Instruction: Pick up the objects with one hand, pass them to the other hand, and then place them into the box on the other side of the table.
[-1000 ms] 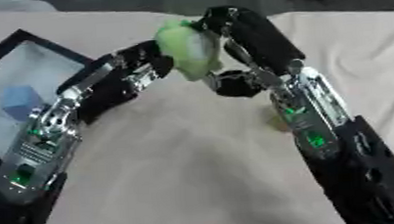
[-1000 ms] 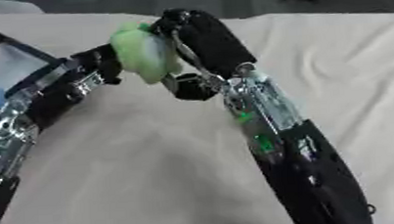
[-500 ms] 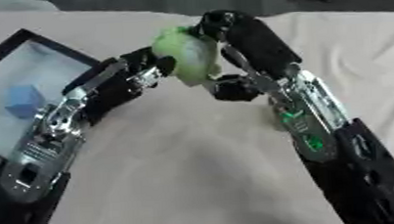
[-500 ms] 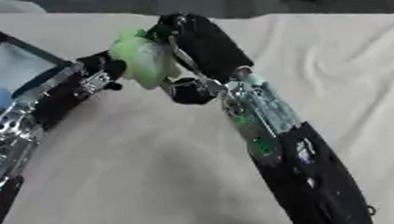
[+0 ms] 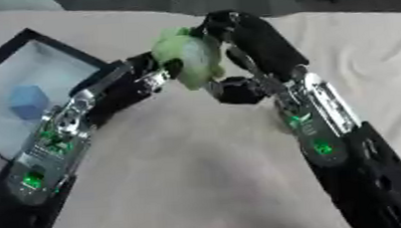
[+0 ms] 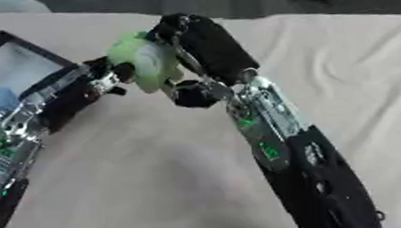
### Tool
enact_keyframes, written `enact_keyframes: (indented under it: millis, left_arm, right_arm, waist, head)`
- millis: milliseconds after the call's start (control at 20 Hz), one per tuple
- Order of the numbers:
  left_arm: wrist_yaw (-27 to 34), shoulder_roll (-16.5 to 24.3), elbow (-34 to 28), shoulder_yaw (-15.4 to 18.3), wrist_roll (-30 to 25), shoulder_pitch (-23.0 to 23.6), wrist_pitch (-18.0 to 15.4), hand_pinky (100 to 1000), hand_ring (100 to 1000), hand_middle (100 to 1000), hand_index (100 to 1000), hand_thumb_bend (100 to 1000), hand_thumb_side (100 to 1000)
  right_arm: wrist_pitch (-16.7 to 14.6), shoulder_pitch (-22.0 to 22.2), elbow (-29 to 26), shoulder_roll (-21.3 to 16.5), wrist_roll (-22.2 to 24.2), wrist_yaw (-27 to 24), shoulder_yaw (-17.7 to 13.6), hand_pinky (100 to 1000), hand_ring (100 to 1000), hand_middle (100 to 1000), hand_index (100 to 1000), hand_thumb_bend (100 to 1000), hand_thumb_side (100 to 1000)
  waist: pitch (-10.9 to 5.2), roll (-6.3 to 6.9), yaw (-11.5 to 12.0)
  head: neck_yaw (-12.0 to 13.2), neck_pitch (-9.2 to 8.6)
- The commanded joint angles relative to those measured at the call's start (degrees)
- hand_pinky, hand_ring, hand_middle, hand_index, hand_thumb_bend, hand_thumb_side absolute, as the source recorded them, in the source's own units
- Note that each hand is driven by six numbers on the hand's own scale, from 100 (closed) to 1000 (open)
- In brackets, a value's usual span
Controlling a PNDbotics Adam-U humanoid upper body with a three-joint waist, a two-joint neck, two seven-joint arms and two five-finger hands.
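Note:
A pale green, soft-looking object [image 5: 187, 57] hangs above the table's far middle, held between both hands. My right hand [image 5: 250, 42] comes in from the right; its fingers curl over the object's top and right side, and its thumb [image 5: 234, 90] sits below. My left hand [image 5: 147, 74] reaches up from the left with fingers curled against the object's left side. The hands hide part of the object. A black-rimmed box [image 5: 32, 37] with a pale floor lies at the left, and a blue cube [image 5: 27, 100] rests in it.
A beige cloth [image 5: 199, 176] covers the table, with wrinkles at the right. Dark floor and some dark things lie beyond the far edge. The left forearm [image 5: 49, 145] passes over the box's near right corner.
Both hands stay together on the green object, which has dipped slightly and drifted a little to the left. The cube in the box has not moved.

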Motion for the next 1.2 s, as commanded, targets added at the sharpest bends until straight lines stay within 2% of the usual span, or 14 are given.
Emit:
enact_keyframes:
  millis: [50,600,700,800,850,900,950,1150,1200]
  left_arm:
    - [-0.4,0.1,-0.2,-0.1,0.0,-0.8,0.4,847,1000,985,807,334,707]
    - [1.6,0.0,-0.2,-0.2,0.2,-0.9,-0.3,841,1000,973,802,318,704]
    - [2.3,0.0,-0.2,-0.2,0.7,-0.9,-0.5,838,1000,968,798,305,695]
    - [3.1,-0.1,-0.1,-0.3,1.3,-0.9,-0.5,819,992,949,787,254,676]
    - [3.7,-0.1,0.0,-0.3,1.7,-0.9,-0.5,814,986,940,781,215,660]
    - [4.3,-0.1,0.1,-0.3,2.3,-0.9,-0.3,803,973,927,767,120,606]
    - [4.9,-0.1,0.3,-0.3,3.0,-0.9,0.1,788,955,907,747,100,548]
    - [8.2,-0.2,0.7,-0.4,6.1,-1.0,1.6,753,898,845,684,100,371]
    - [8.8,-0.2,0.7,-0.4,6.7,-1.0,1.9,744,885,830,668,100,361]
  right_arm:
    - [-0.1,-1.2,-1.7,0.5,-0.4,-2.3,0.4,735,526,408,560,100,100]
    - [-0.2,-1.2,-1.0,0.5,0.3,-6.1,1.1,722,519,400,556,100,100]
    - [-0.3,-1.3,-0.8,0.5,0.3,-6.7,1.3,719,517,398,555,100,100]
    - [-0.3,-1.3,-0.6,0.5,0.4,-7.2,1.4,717,516,396,554,100,100]
    - [-0.2,-1.3,-0.5,0.5,0.5,-7.4,1.5,716,515,396,554,100,100]
    - [-0.2,-1.3,-0.4,0.5,0.5,-7.7,1.6,715,515,396,554,100,100]
    - [-0.2,-1.3,-0.3,0.6,0.6,-7.9,1.7,715,515,396,554,100,100]
    - [0.1,-1.3,0.1,0.6,1.3,-8.1,1.8,718,520,404,563,100,100]
    - [0.3,-1.3,0.2,0.6,1.6,-8.1,1.8,719,524,410,569,100,100]
  waist:
    - [-0.53,0.27,0.0]
    - [-0.51,0.23,0.1]
    - [-0.5,0.22,0.2]
    - [-0.5,0.22,0.2]
    - [-0.5,0.21,0.2]
    - [-0.5,0.22,0.2]
    - [-0.5,0.22,0.2]
    - [-0.53,0.23,0.3]
    - [-0.54,0.24,0.3]
  head:
    - [0.2,-0.95]
    - [0.3,-1.13]
    - [0.3,-1.09]
    - [0.3,-1.02]
    - [0.3,-1.02]
    - [0.3,-1.02]
    - [0.3,-1.0]
    - [0.3,-0.94]
    - [0.3,-0.91]
